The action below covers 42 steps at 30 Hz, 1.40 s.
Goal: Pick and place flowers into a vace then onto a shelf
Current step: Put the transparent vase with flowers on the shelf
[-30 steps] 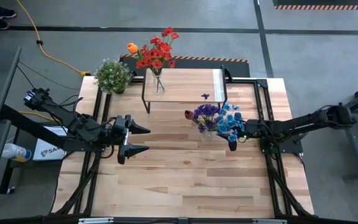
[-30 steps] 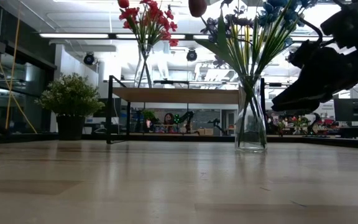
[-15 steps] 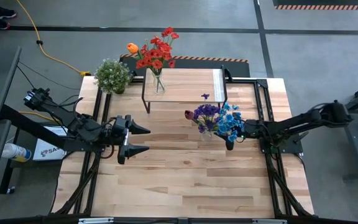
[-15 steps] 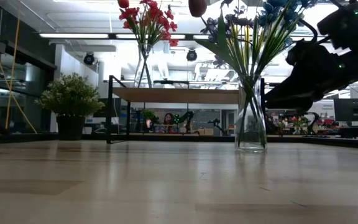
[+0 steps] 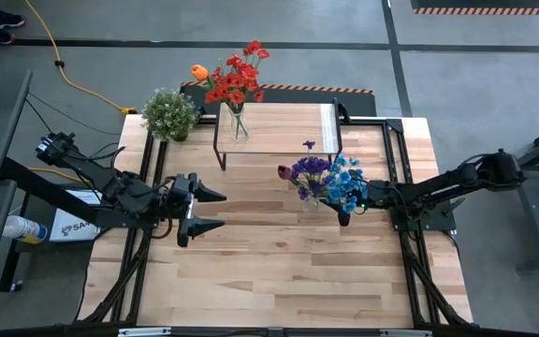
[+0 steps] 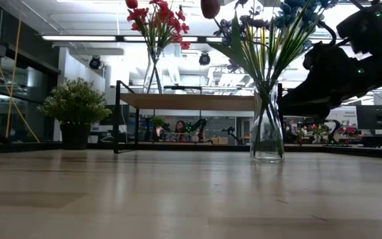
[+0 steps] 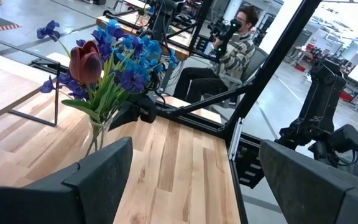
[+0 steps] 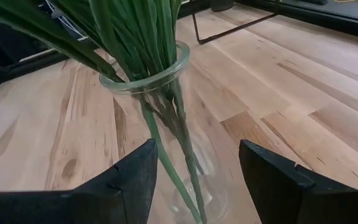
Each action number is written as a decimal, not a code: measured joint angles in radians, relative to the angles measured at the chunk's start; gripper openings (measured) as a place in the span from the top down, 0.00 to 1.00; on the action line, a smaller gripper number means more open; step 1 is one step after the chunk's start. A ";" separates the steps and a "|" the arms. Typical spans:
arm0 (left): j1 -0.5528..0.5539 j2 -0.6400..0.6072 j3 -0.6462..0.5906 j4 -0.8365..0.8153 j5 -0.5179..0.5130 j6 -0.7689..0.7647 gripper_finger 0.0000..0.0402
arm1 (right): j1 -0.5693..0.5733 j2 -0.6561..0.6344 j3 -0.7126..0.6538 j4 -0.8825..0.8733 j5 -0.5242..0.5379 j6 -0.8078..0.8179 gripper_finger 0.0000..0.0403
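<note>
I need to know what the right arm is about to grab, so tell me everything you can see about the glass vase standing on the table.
The glass vase is clear, with a narrow neck, round open rim and wider base. It stands upright on the wooden table, in front of the shelf. It holds green stems topped by blue, purple and one dark maroon bloom. The right gripper is open with the vase just ahead of its fingertips; whether they touch the glass cannot be told.

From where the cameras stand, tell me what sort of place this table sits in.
Probably a robotics lab or workshop in a large industrial hall. A person sits at another arm rig beyond the table, more dark robot arms stand on the concrete floor, and hazard-striped tape marks it.
</note>
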 joint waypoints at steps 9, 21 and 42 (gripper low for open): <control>0.000 0.000 0.000 0.000 0.008 -0.022 0.05 | 0.000 -0.004 0.000 -0.002 -0.035 0.010 0.46; 0.000 0.000 0.000 0.000 0.008 -0.022 0.05 | 0.000 -0.004 0.000 -0.013 -0.138 0.045 0.46; 0.000 0.000 0.000 0.000 0.007 -0.022 0.05 | 0.000 -0.004 0.000 -0.018 -0.174 0.088 0.45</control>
